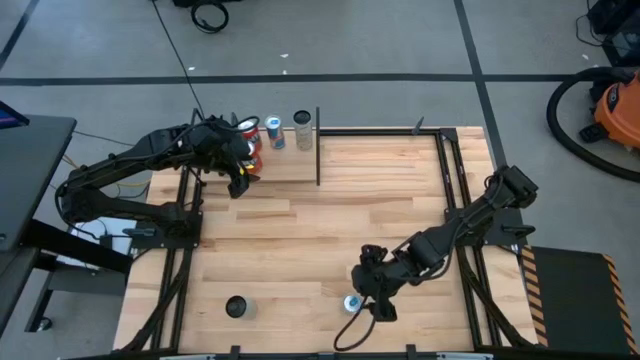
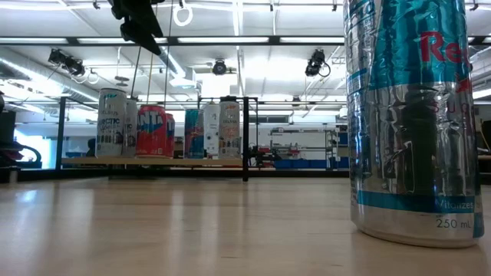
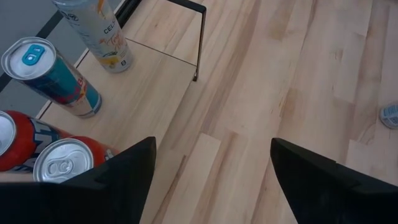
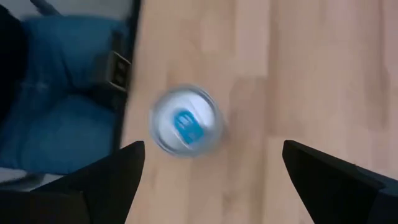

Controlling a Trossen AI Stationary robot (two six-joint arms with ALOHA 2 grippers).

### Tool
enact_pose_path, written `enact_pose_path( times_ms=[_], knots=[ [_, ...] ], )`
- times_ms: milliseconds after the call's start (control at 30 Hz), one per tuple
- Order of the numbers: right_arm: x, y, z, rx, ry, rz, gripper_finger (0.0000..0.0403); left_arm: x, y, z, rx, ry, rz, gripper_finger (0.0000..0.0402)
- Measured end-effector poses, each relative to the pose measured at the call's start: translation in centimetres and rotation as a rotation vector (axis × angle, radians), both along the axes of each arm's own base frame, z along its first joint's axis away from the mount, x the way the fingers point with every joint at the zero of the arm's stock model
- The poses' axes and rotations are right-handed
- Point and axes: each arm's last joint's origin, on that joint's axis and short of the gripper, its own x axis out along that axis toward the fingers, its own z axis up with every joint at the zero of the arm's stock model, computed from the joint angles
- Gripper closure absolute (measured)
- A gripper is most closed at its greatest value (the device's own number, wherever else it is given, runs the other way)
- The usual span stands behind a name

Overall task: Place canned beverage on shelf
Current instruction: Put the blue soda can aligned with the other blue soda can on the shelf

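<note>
Nearest, at the lower middle of the high view, a slim blue-and-silver can point(image 1: 352, 303) stands upright on the table point(image 1: 300, 250), close to its near edge; in the low view it fills the right of the frame point(image 2: 414, 123). It looks like thin, smooth aluminium: stiff along its height but easy to dent if squeezed hard, slick on the sides, and probably moderately heavy if full, which cannot be told. Being tall and narrow, it would likely tip from a sideways knock. My judgement is that the best hold is across the round body about mid-height, fingers on opposite sides, not on the rim or lid. The right pincer point(image 1: 372, 297) hangs just beside and above this can, and its wrist view looks down on the can's lid point(image 4: 185, 121), which sits ahead of the two dark fingers point(image 4: 112, 174); they are spread wide, wider than the can, and hold nothing and touch nothing. A second, dark-topped can point(image 1: 236, 306) stands at lower left on the table. Farther off, at upper left, the left pincer point(image 1: 240, 180) hovers at the shelf point(image 1: 285, 165), fingers likewise spread and empty, just above a cluster of cans point(image 1: 250, 135) already standing there, with a pale tall can point(image 1: 303, 130) at the shelf's far end.
</note>
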Motion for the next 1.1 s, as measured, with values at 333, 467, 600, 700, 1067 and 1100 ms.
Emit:
enact_pose_path(
  times_ms=[333,467,600,700,1067,1100],
  knots=[
    [0.1,0.5,-1.9,0.009,-0.081,-0.014,0.0013,0.0,0.0,0.0,0.001,0.0,-0.001,0.0086],
    [0.2,0.7,-2.8,0.043,-0.111,-0.006,0.0013,0.0,0.0,0.0,0.001,0.0,-0.001,0.0086],
    [0.3,0.9,-3.4,0.094,-0.118,0.0,0.0013,0.0,0.0,0.0,0.001,0.0,-0.001,0.0086],
    [0.1,0.9,-3.9,0.095,-0.119,0.005,0.0013,0.0,0.0,0.0,0.001,0.0,-0.001,0.0086],
    [-0.2,0.7,-6.0,0.101,-0.155,0.017,0.0013,0.0,0.0,0.0,0.001,0.001,-0.001,0.0086],
    [-0.2,0.7,-6.1,0.104,-0.168,0.022,0.0013,0.0,0.0,0.0,0.003,0.001,-0.003,0.0086]
  ],
)
